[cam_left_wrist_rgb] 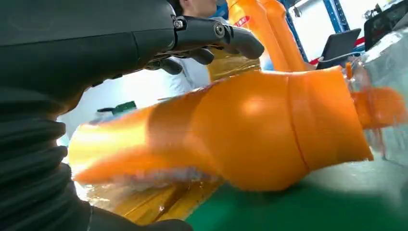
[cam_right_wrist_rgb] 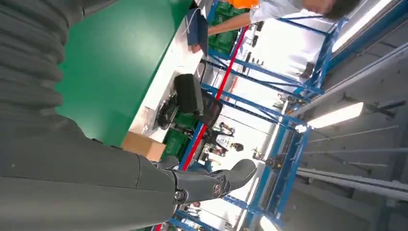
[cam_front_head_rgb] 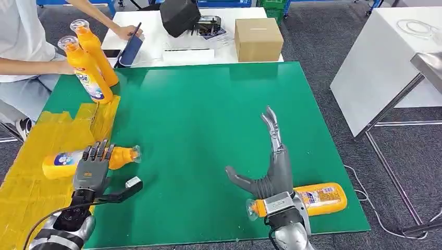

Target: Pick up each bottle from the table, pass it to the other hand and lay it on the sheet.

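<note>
- Orange bottle (cam_front_head_rgb: 78, 159) lies on its side at the edge of the yellow sheet (cam_front_head_rgb: 31, 177), its clear-capped neck reaching out over the green table (cam_front_head_rgb: 208, 120).
- I see my left hand (cam_front_head_rgb: 93, 167) hovering flat over that bottle, fingers extended side by side, thumb stuck out to the side; whether they touch it I cannot tell. In the left wrist view the bottle (cam_left_wrist_rgb: 250, 130) sits just under the fingers (cam_left_wrist_rgb: 231, 38).
- My right hand (cam_front_head_rgb: 268, 166) is spread wide above the table, fingers straight, thumb out, holding nothing.
- Just beside my right wrist a second bottle (cam_front_head_rgb: 312, 199) lies on its side near the table's front edge.
- Two upright bottles (cam_front_head_rgb: 88, 60) stand at the far left corner, next to a seated person (cam_front_head_rgb: 26, 47).
- Behind the green table, a cardboard box (cam_front_head_rgb: 258, 39) rests on a white table (cam_front_head_rgb: 151, 31).
</note>
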{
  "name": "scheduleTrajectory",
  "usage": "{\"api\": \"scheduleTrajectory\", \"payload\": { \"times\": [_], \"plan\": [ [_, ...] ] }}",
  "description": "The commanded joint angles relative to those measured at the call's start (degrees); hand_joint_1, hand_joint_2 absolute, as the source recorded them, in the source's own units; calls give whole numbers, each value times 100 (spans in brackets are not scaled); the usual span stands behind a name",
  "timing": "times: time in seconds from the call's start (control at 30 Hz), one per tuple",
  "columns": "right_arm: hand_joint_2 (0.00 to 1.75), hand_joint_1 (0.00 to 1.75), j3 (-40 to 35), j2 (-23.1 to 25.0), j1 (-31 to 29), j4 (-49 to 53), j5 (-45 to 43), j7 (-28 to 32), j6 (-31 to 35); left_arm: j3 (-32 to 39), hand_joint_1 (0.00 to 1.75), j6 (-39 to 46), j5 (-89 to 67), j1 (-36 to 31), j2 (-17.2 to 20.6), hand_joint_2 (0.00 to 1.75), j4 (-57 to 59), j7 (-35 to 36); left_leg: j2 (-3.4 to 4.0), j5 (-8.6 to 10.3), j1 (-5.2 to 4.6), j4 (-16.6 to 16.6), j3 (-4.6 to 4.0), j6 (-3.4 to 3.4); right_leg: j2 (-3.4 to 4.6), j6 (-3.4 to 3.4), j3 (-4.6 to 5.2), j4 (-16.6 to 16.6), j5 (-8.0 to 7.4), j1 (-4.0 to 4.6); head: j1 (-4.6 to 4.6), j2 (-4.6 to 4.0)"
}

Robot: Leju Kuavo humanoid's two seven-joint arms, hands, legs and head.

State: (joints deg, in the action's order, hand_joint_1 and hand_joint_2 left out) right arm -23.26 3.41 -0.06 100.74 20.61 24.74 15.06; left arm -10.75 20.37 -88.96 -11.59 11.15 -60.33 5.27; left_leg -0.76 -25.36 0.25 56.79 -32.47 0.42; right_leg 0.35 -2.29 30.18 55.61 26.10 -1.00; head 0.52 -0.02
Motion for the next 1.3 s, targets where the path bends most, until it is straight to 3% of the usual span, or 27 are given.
{"api": "scheduleTrajectory", "payload": {
  "times": [0.03,0.23,0.3,0.4,0.5,0.57,0.73,0.97,1.3],
  "plan": [
    [175,0,12,-1,-226,-422,-35,-75,-38,-120,0,-512,52,-219,33,175,1163,51,17,2,3,-10,19,-2,10,9,-16,-11,-7,5,-2,0],
    [175,0,51,-15,-156,-442,-36,-78,-25,211,0,485,911,46,-220,175,753,-420,10,2,-1,-11,48,-2,4,7,-43,-8,-5,1,0,0],
    [175,0,6,-77,-81,-417,27,-58,-21,506,0,999,2196,390,-530,175,-89,-1300,6,0,-1,-10,51,0,0,6,-46,-8,-3,1,0,0],
    [175,0,-167,-266,-38,-497,737,-238,121,643,0,816,3610,1015,-710,175,-1442,-2233,5,-3,6,-6,43,1,-6,7,-43,-16,-2,9,0,0],
    [175,0,-366,-518,-40,-613,1622,-720,2,721,0,361,4402,1524,-786,175,-2390,-2699,13,-11,7,2,30,4,2,3,-30,-13,3,9,-4,0],
    [175,0,-552,-754,-61,-700,2608,-1104,0,755,0,134,4603,1730,-836,175,-2735,-2819,16,-15,11,3,21,6,3,4,-27,-17,5,9,-7,0],
    [175,0,-867,-1207,-18,-685,3175,-1353,-350,789,0,-158,4866,1831,-972,175,-2946,-3079,3,-11,7,2,-3,4,-8,6,-3,-18,4,2,-4,0],
    [175,0,-809,-2041,468,-666,3241,-1477,-710,786,0,-362,5365,1822,-1143,175,-2936,-3326,-12,-9,6,-1,-5,5,-20,4,-6,-24,3,7,0,0],
    [175,0,-552,-2597,907,-700,3258,-2046,-788,740,0,-375,5451,1785,-1206,175,-2815,-3337,-20,-6,-1,-1,-12,4,-25,3,6,-18,4,-1,0,0]
  ]
}}
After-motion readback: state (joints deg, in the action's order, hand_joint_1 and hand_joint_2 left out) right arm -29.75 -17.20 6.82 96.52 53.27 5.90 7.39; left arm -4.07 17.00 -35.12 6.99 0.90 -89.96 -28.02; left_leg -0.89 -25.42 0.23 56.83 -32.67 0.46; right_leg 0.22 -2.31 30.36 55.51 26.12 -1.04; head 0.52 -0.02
